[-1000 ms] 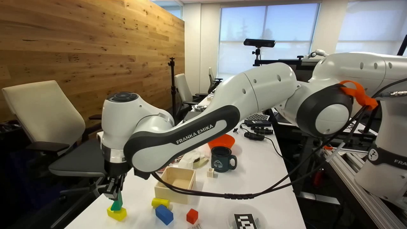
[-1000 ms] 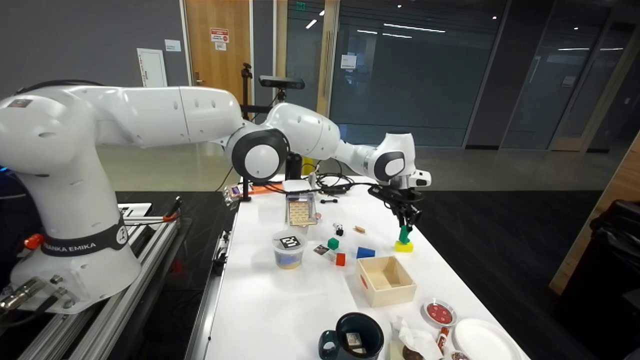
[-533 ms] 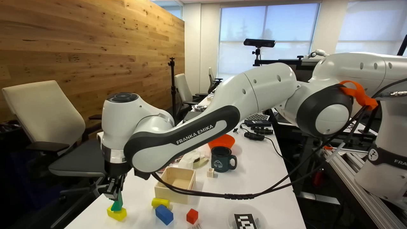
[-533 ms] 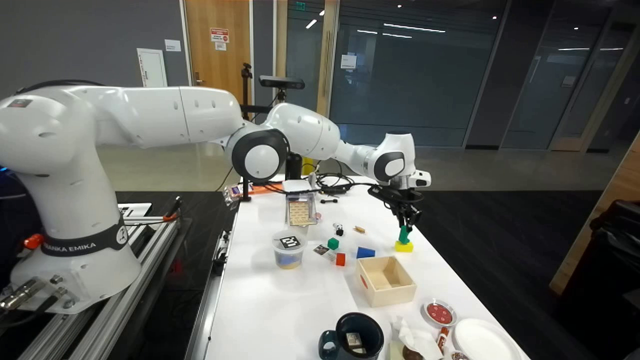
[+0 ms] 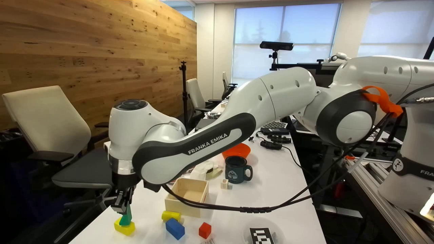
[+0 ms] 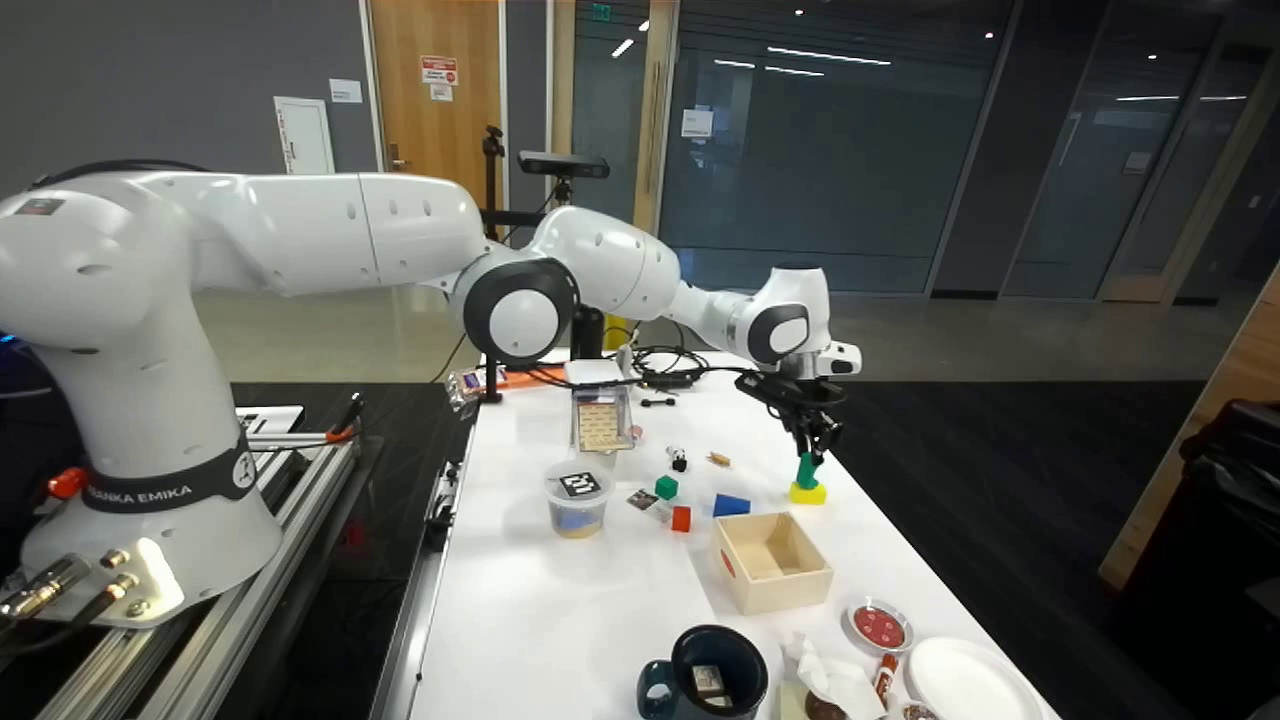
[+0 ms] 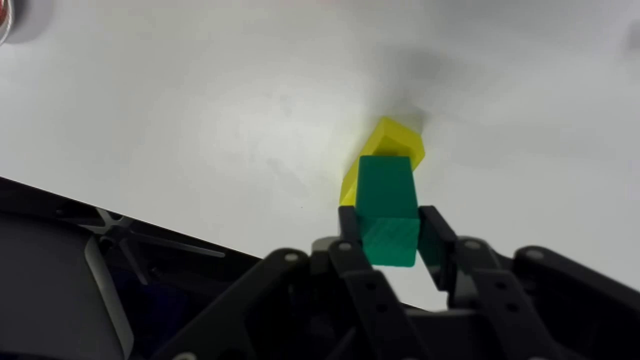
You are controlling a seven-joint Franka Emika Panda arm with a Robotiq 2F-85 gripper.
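Observation:
My gripper (image 7: 388,225) is shut on a green block (image 7: 386,185), one finger pad against each side, in the wrist view. Under it lies a yellow block (image 7: 397,137) with angled ends, partly hidden by the green one and turned askew to it. Both exterior views show the green block (image 5: 126,218) (image 6: 807,470) upright below the fingers, its lower end at the top of the yellow block (image 5: 124,229) (image 6: 808,494). Whether it rests fully on the yellow block or hovers a hair above, I cannot tell.
Beside the stack lie a yellow cylinder (image 5: 171,216), a blue block (image 5: 175,228) and a red cube (image 5: 205,230). A wooden box (image 6: 772,580), a dark mug (image 5: 237,171) and a lidded tub (image 6: 576,515) stand farther off. The table edge runs close by, with a chair (image 5: 47,128) beyond.
The wrist and the green block have shifted very slightly, and the block looks a touch straighter over the yellow one. A bright patch of light has appeared on the robot's base.

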